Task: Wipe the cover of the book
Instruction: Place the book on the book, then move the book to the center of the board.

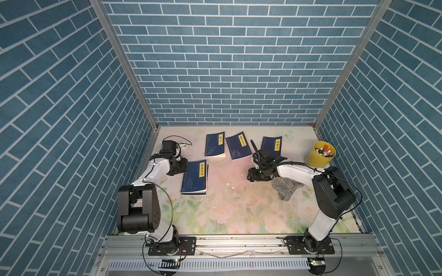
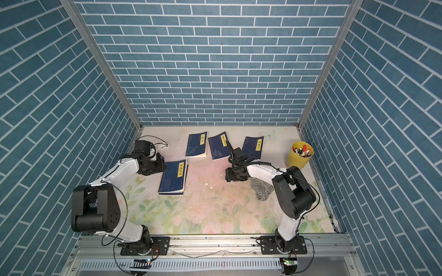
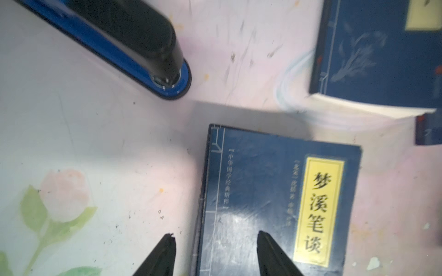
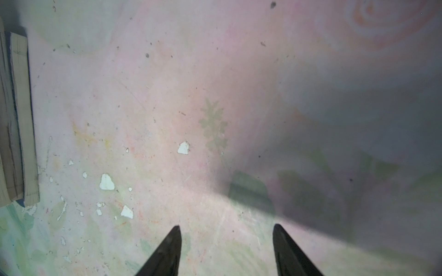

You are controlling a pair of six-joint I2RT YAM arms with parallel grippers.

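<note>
Nearest the lens in both top views runs the grey aluminium rail (image 1: 239, 241) that carries both arm bases; beyond it spreads the floral table mat (image 1: 227, 215). On that mat lie several dark-blue paperback books with yellow title strips (image 1: 194, 178), the one by the left gripper flat and cover up, its long axis running away from the rail. The left gripper (image 1: 184, 170) hangs at the book's spine edge, so the left arm is much the nearer. Well apart from the book, on its page-edge side, a grey striped cloth (image 1: 285, 188) lies crumpled, partly under the right forearm. The right gripper (image 1: 250, 177) sits between book and cloth, pointing toward the book. A yellow cup of pens (image 1: 319, 157) stands farther from the book than the cloth does.

From the left wrist, the black fingers (image 3: 270, 251) stand apart with nothing between them. One is over bare mat beside the spine, the other over the cover (image 3: 275, 191). Whether either touches, I cannot tell. A black-and-blue stapler (image 3: 134, 47) lies apart from the book, past its far spine-side corner.

From the right wrist, that pincer (image 4: 226, 227) is likewise spread and empty over bare mat flecked with white flakes (image 4: 106, 182). Cream page edges (image 4: 19, 119) mark the book's side.

The wiping looks not yet begun. The cloth lies behind the right pincer, so that arm would probably need to swing away from the book first.
</note>
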